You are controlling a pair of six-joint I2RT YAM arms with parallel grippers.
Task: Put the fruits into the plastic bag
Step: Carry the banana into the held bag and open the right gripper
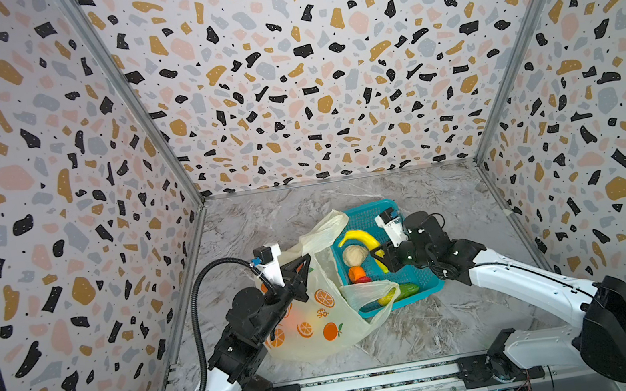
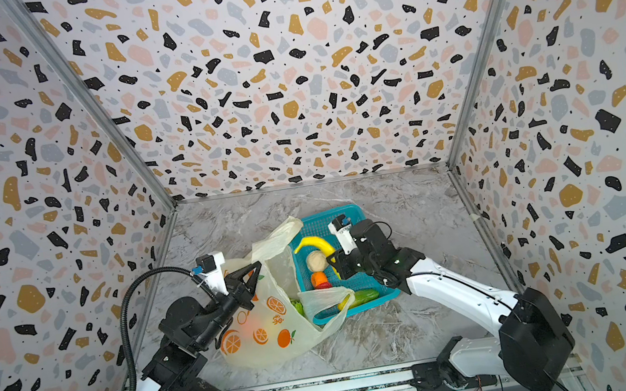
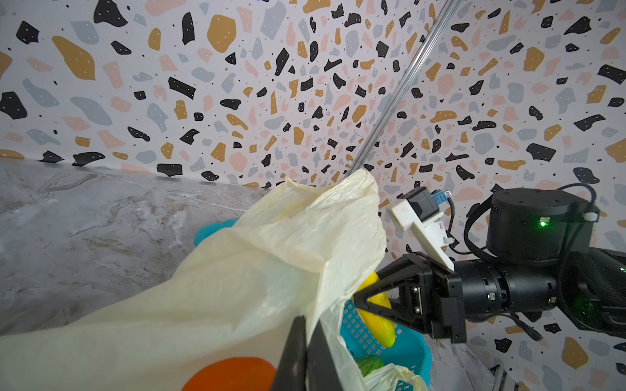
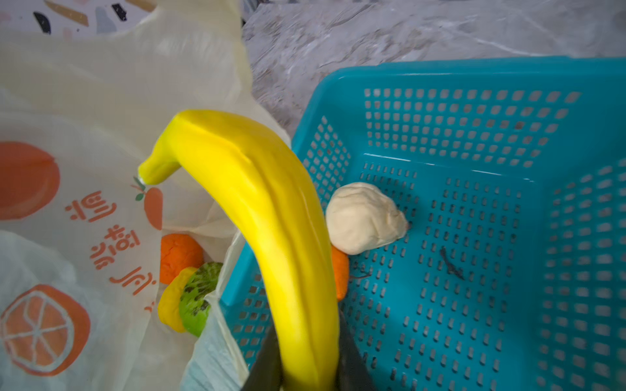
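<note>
The pale-yellow plastic bag [image 1: 310,331] [image 2: 266,346] lies left of the teal basket [image 1: 420,278]. My left gripper [image 1: 306,261] [image 3: 306,325] is shut on the bag's rim and holds it up. My right gripper [image 1: 377,256] [image 4: 308,365] is shut on the yellow banana [image 1: 359,236] [image 4: 271,220], lifted over the basket's left side, its stem end toward the bag's mouth. Inside the bag lie an orange piece [image 4: 179,252] and a green round fruit [image 4: 198,298]. A beige ball [image 1: 355,254], a small orange [image 1: 355,273], a red piece [image 1: 364,280] and a green elongated fruit [image 1: 407,289] stay in the basket.
One loop handle [image 1: 326,224] of the bag drapes over the basket's far left corner, another [image 1: 368,293] over its near side. Patterned walls close in on three sides. A metal rail [image 1: 372,381] runs along the front edge.
</note>
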